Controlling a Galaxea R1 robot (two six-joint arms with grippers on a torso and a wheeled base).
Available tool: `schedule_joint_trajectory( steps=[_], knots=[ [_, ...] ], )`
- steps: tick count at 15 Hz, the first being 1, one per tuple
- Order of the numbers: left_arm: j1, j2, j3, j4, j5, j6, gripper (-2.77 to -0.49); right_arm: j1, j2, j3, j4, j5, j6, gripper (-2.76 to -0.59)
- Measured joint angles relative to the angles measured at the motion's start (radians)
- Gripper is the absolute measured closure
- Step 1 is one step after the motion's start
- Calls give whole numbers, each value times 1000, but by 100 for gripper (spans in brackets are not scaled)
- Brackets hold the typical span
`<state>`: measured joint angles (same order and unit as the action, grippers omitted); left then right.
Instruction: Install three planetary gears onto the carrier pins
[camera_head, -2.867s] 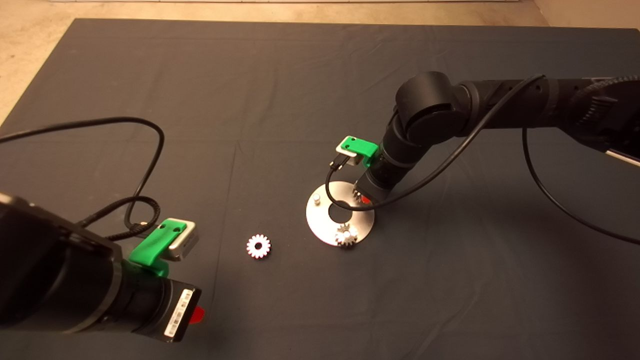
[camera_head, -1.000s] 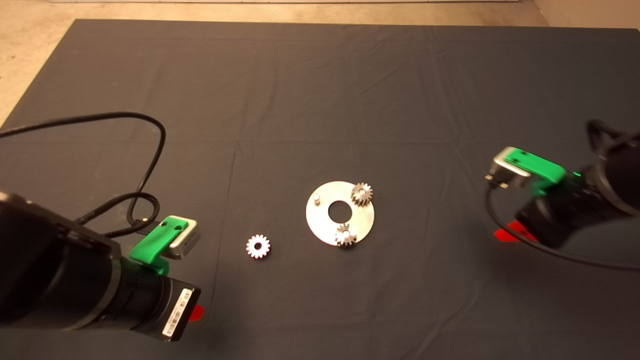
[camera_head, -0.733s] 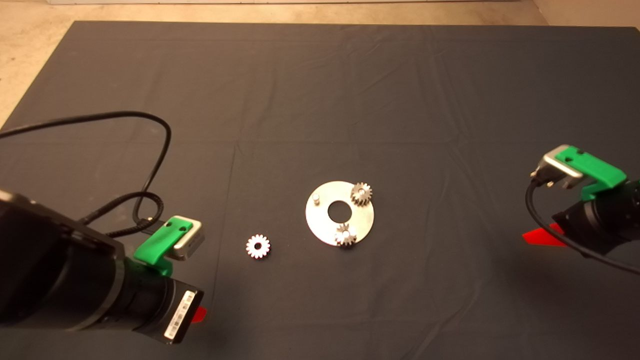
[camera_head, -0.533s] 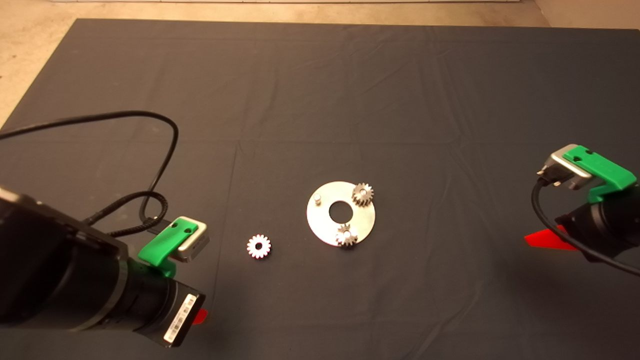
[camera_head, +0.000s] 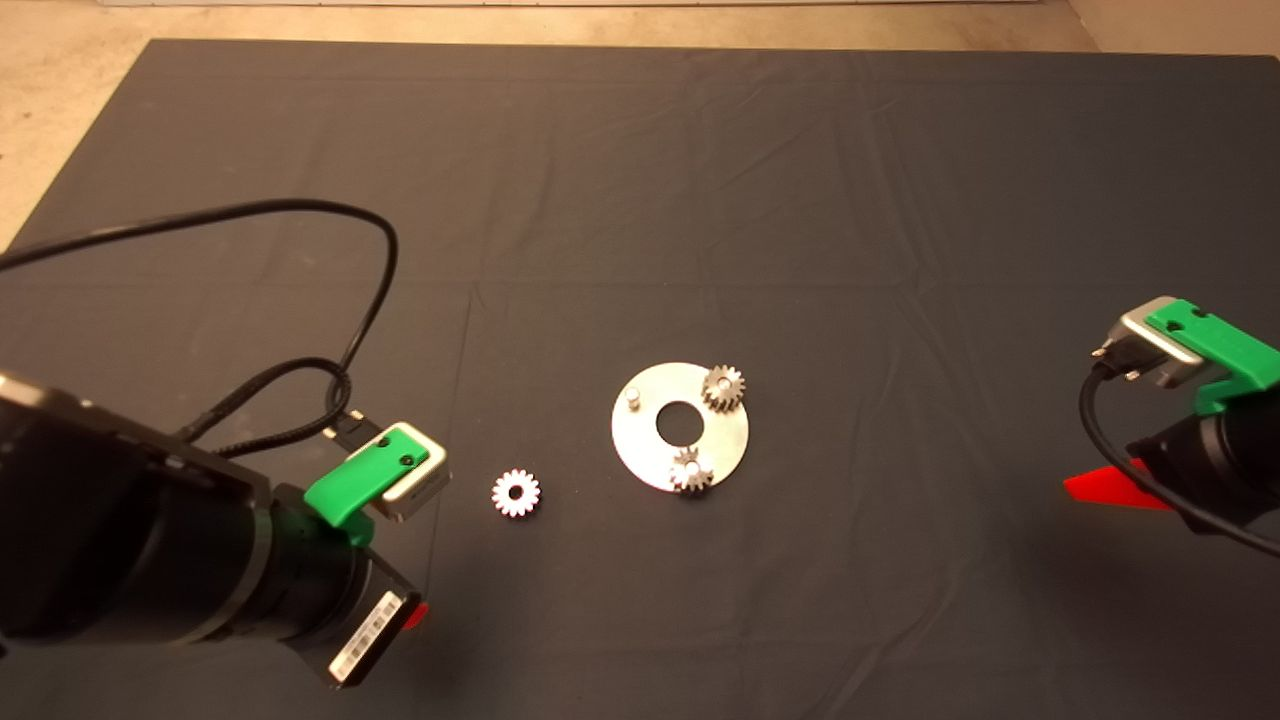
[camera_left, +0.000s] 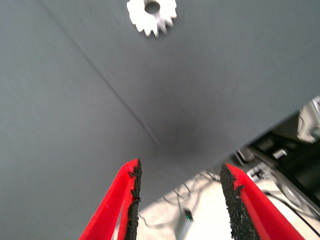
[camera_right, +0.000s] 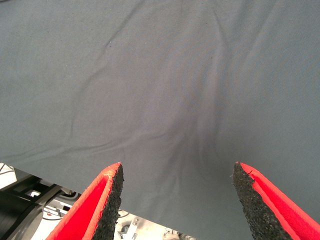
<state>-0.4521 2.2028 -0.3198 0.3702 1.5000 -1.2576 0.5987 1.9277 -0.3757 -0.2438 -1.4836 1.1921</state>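
A shiny round disc (camera_head: 640, 445) with a large centre hole lies mid-mat. Two planetary gears sit on its carrier pins, one at the far right (camera_head: 723, 387) and one at the near edge (camera_head: 691, 470). The third pin (camera_head: 633, 397) at the far left of the disc is bare. The third gear (camera_head: 516, 493) lies flat on the mat left of the disc; it also shows in the left wrist view (camera_left: 152, 16). My left gripper (camera_left: 179, 197) is open and empty, near the mat's front, left of that gear. My right gripper (camera_right: 176, 200) is open and empty at the mat's right edge.
A black cable (camera_head: 330, 300) loops over the mat behind the left arm. The dark mat (camera_head: 640, 200) has creases. Beyond the mat's edge the left wrist view shows floor with wires and equipment (camera_left: 280, 165).
The right arm let go of a gear on the disc's far right pin and drew back to the mat's right edge. The left arm has moved rightwards toward the loose gear.
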Motion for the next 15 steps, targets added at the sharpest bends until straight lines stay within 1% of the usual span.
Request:
schedule_joint_trajectory(
  steps=[1, 2, 3, 5, 6, 7, 8, 9, 10, 11, 12, 13, 14, 15],
  knots=[
    [3, -1, 0, 45, 1, 11, -105, 0, 1, 0, 0, 2, 0, -161],
    [19, -1, 0, 99, 1, 16, -105, 0, 1, 0, 0, 7, 0, -161],
    [52, -3, 0, 161, 2, 18, -105, 0, 0, 0, 0, 8, 0, -161],
    [123, 3, 0, 304, 1, 26, -105, 0, 0, 0, 0, 7, 0, -161],
    [166, 8, 0, 365, 0, 29, -105, 0, 0, 0, 0, 7, 0, -161],
    [224, 16, -7, 408, 0, 37, -105, 0, 0, 0, 0, 8, 0, -161],
    [286, 29, -21, 445, 0, 45, -105, 0, 0, 0, 0, 9, 0, -161],
    [336, 44, -34, 494, 0, 60, -105, 0, 0, 0, 0, 10, 0, -161],
    [375, 58, -44, 553, 0, 72, -117, 0, 0, 0, 0, 11, 0, -161],
    [409, 73, -59, 593, 0, 86, -120, 0, 0, 0, 0, 11, 0, -161],
    [430, 87, -75, 615, -1, 94, -120, 0, 0, 0, 0, 10, 0, -161],
    [435, 93, -85, 637, -3, 96, -122, 0, 0, 0, 0, 11, 0, -161],
    [435, 92, -86, 677, -3, 96, -130, -1, 0, 0, 0, 11, 0, -160],
    [438, 91, -86, 716, -2, 98, -134, -1, 0, 0, 0, 12, 0, -161]
  ],
)
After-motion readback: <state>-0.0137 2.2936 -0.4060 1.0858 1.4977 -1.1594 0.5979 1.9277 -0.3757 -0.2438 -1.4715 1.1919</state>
